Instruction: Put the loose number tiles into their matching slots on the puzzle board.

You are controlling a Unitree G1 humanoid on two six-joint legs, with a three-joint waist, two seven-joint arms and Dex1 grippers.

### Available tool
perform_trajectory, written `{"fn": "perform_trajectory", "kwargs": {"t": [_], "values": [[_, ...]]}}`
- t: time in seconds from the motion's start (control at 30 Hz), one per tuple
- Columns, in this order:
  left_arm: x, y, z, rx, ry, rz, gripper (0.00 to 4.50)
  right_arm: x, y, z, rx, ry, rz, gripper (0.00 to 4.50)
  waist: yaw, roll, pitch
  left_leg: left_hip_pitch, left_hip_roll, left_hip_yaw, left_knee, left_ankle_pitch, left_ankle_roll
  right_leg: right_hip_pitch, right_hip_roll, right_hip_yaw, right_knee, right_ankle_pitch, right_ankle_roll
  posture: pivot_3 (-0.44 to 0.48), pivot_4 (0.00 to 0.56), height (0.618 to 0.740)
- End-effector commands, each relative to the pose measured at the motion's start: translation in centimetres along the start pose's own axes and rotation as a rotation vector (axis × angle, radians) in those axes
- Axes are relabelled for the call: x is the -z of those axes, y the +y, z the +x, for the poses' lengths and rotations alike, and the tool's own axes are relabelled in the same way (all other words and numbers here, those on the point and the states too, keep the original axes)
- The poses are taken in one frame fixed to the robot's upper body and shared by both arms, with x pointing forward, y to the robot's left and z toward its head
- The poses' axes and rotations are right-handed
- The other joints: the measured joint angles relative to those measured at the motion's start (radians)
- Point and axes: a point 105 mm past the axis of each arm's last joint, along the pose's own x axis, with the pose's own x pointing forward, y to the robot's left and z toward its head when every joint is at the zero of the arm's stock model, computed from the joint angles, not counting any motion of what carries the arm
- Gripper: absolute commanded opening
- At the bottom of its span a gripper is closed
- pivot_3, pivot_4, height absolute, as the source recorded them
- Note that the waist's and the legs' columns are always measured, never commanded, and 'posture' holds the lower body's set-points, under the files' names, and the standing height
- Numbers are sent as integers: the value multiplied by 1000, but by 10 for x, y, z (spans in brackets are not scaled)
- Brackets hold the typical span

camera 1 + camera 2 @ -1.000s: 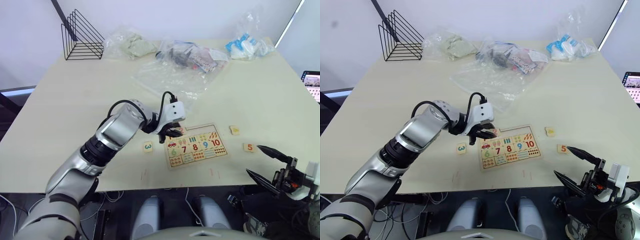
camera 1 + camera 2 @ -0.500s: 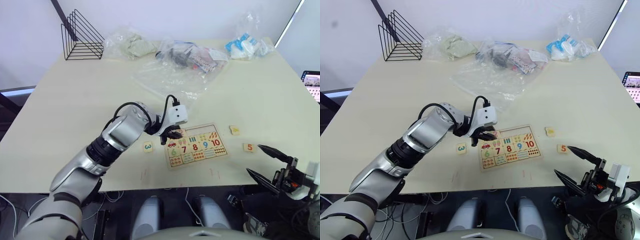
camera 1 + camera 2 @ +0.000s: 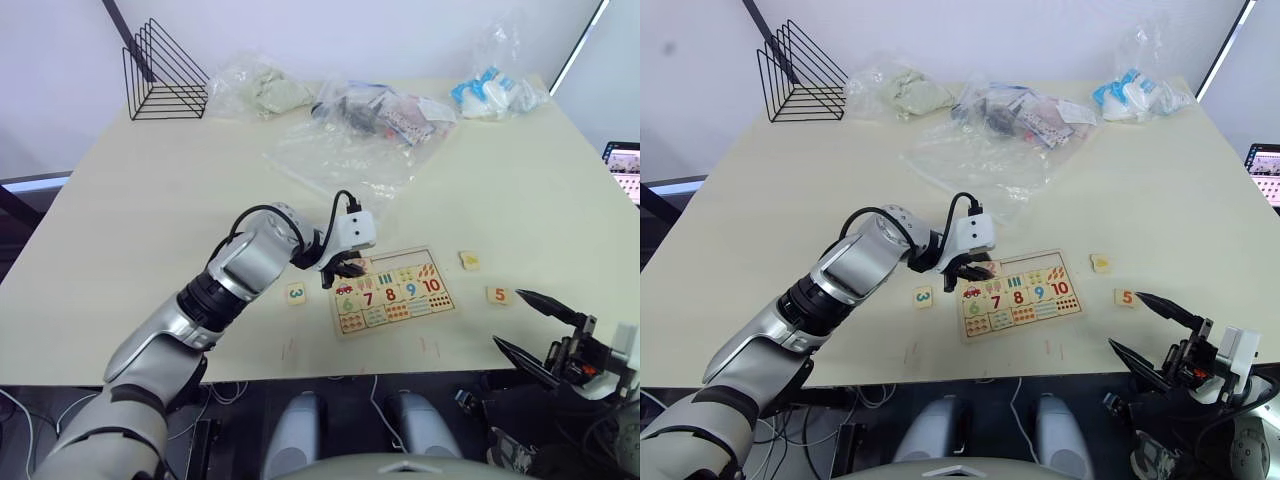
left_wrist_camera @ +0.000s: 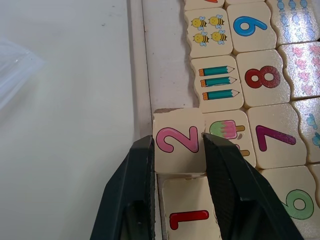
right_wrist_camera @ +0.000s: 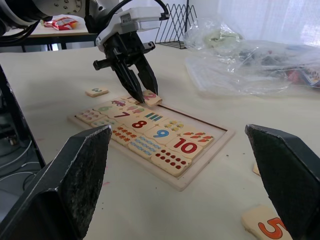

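The puzzle board (image 3: 400, 322) lies near the table's front edge, right of centre. My left gripper (image 3: 345, 272) hangs over its top left corner, shut on the 2 tile (image 4: 177, 140). That tile rests tilted at the end of the bare top row (image 4: 167, 65), right beside the 1 tile (image 4: 190, 216). The 3 tile (image 3: 296, 293) lies on the table left of the board. The yellow-mark tile (image 3: 468, 260) and the 5 tile (image 3: 498, 295) lie to its right. My right gripper (image 3: 510, 320) stands open and low at the front right, apart from the 5 tile.
A black wire rack (image 3: 165, 72) stands at the back left. Clear plastic bags (image 3: 340, 150) lie behind the board, with more bags at the back (image 3: 260, 90) and back right (image 3: 495, 90). The table's front edge runs just below the board.
My left gripper has moved slightly down with the 2 tile, over the board's top left corner. The right gripper has not moved.
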Motion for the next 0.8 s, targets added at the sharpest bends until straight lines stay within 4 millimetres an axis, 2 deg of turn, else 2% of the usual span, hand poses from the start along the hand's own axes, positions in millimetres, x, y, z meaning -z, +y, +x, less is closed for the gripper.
{"fn": "perform_trajectory", "kwargs": {"t": [0.03, 0.6, 0.63, 0.67, 0.8], "values": [[-8, 2, -3, -9, -10, 44, 933, -5, 0, -1, 5, -8, -35, 4500, 0, 0, 0, 0, 0, 0, 0, 0, 0, 0, 0, 0, 0, 0, 0, 0, 150, 740], [-4, 2, -2, 2, 5, 37, 933, -4, 1, -2, 16, -3, -40, 4500, 0, 0, 0, 0, 0, 0, 0, 0, 0, 0, 0, 0, 0, 0, 0, 0, 150, 740], [-4, 2, -2, 0, 6, 37, 1978, -3, 1, -2, 16, -3, -41, 4500, 0, 0, 0, 0, 0, 0, 0, 0, 0, 0, 0, 0, 0, 0, 0, 0, 150, 740], [-4, 2, -2, 0, 6, 37, 2336, -3, 1, -2, 17, -3, -40, 4500, 0, 0, 0, 0, 0, 0, 0, 0, 0, 0, 0, 0, 0, 0, 0, 0, 150, 740], [-5, 1, -3, 7, 1, 31, 4487, -3, 1, -2, 16, -1, -40, 4500, 0, 0, 0, 0, 0, 0, 0, 0, 0, 0, 0, 0, 0, 0, 0, 0, 150, 740]]}}
